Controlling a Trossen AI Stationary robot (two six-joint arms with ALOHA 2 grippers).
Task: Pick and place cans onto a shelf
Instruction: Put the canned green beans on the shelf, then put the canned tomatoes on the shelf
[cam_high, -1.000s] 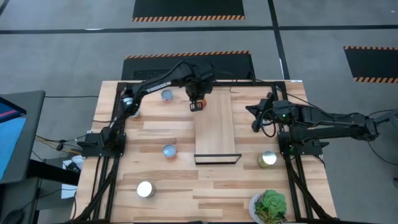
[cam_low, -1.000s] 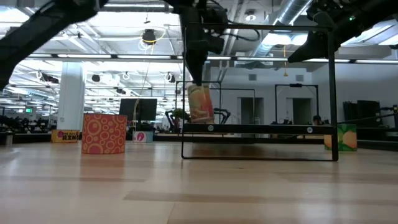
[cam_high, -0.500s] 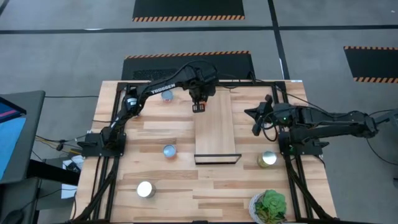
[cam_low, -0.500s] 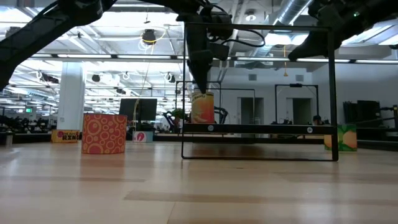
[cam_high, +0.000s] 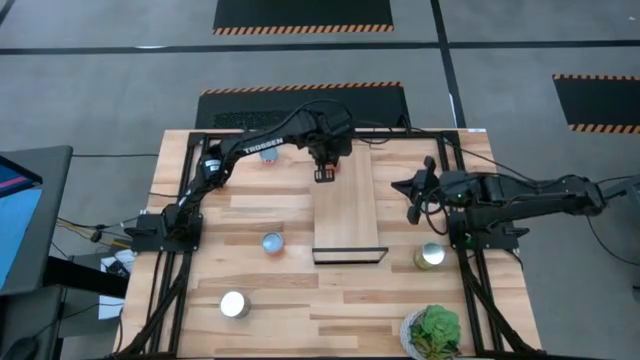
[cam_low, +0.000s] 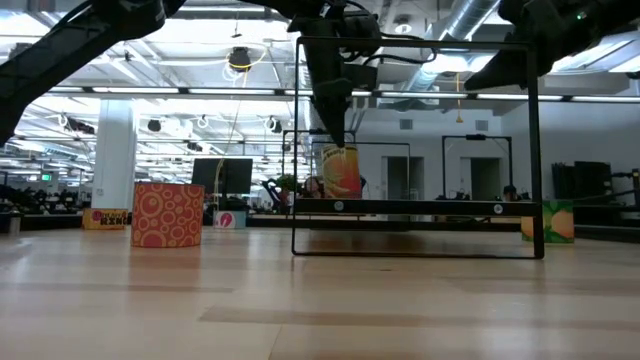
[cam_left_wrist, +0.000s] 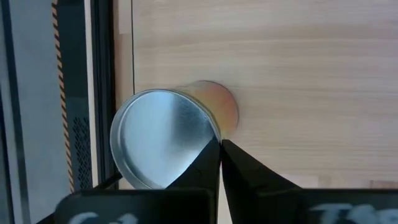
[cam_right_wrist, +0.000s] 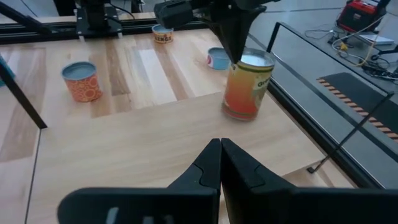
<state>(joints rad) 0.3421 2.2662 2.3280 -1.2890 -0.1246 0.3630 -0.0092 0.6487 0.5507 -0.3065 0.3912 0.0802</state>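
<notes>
**Orange can held upright at the far end of the shelf**

The left tool (cam_high: 324, 172) sits in the upper middle of the high view, over the far short end of the shelf (cam_high: 346, 215). It is grasping an orange can (cam_low: 341, 171) by the rim: in the left wrist view its two dark fingers (cam_left_wrist: 214, 163) pinch together at the edge of the can's silver top. In the low view the can stands upright with its base at the level of the shelf board, left of the board's centre; whether it fully rests there cannot be told. In the right wrist view the same can stands on the pale board near its far edge, with the left arm reaching down onto it.

The right tool (cam_high: 414, 197) hangs to the right of the shelf in the high view, above the table (cam_high: 260, 290), and its fingers lie closed against each other with nothing between them.

Other cans stand on the table: a blue-topped one (cam_high: 271, 242) just left of the shelf's near end, a silver-topped one (cam_high: 234, 304) in the lower left, another (cam_high: 431, 255) right of the shelf's black bracket end, and one (cam_high: 268, 153) at upper left, partly behind the left arm. A leafy plant (cam_high: 433, 331) stands in the lower right corner.
</notes>
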